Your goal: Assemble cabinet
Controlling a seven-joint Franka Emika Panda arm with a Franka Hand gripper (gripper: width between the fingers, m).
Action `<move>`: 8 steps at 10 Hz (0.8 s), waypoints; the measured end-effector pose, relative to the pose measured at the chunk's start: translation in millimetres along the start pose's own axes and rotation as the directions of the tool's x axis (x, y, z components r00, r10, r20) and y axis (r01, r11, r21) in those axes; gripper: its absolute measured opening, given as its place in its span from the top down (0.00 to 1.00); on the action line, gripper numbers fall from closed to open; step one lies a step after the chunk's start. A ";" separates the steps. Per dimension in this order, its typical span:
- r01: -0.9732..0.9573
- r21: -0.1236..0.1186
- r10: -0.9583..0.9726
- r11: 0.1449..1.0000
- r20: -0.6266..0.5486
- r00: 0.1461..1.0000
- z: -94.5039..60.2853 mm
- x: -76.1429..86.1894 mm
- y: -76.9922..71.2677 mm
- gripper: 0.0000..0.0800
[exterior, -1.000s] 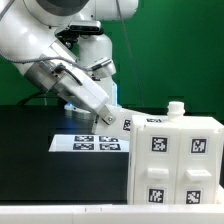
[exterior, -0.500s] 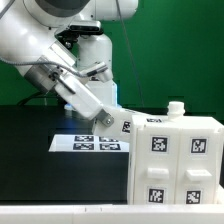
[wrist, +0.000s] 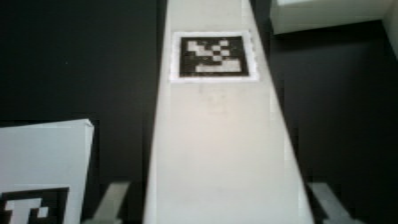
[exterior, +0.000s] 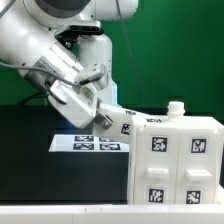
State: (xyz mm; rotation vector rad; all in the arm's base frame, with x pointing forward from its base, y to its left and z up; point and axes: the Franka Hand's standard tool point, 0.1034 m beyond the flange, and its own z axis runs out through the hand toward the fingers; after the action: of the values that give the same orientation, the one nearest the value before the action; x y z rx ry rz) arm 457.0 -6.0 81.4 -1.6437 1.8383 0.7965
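Holding panel, box off to the right

Exterior view's left: arm slopes down, wrist tilted. Gripper [exterior: 106, 115] part-closed, pinching narrow white panel [exterior: 124, 124] by its long edges. Panel's long axis runs straight out from fingers [wrist: 112, 200] twd cabinet box [exterior: 178, 158] at table's [exterior: 30, 170] front edge. Contact w/ box unclear.

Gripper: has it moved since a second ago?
Yes. Against the marker board, the gripper has stayed in place, only turning at the wrist, jaws shut on the cabinet panel.
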 end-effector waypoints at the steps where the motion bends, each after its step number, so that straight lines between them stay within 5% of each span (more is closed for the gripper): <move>1: -0.001 0.000 0.001 1.000 0.000 1.000 0.1 0.1 0.1 0.64; 3: 0.142 0.012 -0.142 0.990 -0.019 0.990 0.9 4.2 -1.2 0.64; 4: 0.200 0.044 -0.196 0.979 -0.085 0.977 5.3 14.9 -2.3 0.64; 5: 0.299 0.052 -0.289 0.953 -0.141 0.947 10.9 17.2 -3.9 0.64; 8: 0.484 0.019 -0.472 0.875 -0.184 0.862 12.0 19.0 -6.0 0.64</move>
State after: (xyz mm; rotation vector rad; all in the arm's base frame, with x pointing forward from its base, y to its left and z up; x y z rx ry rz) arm 461.1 -10.4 58.9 -2.0617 1.4376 0.3797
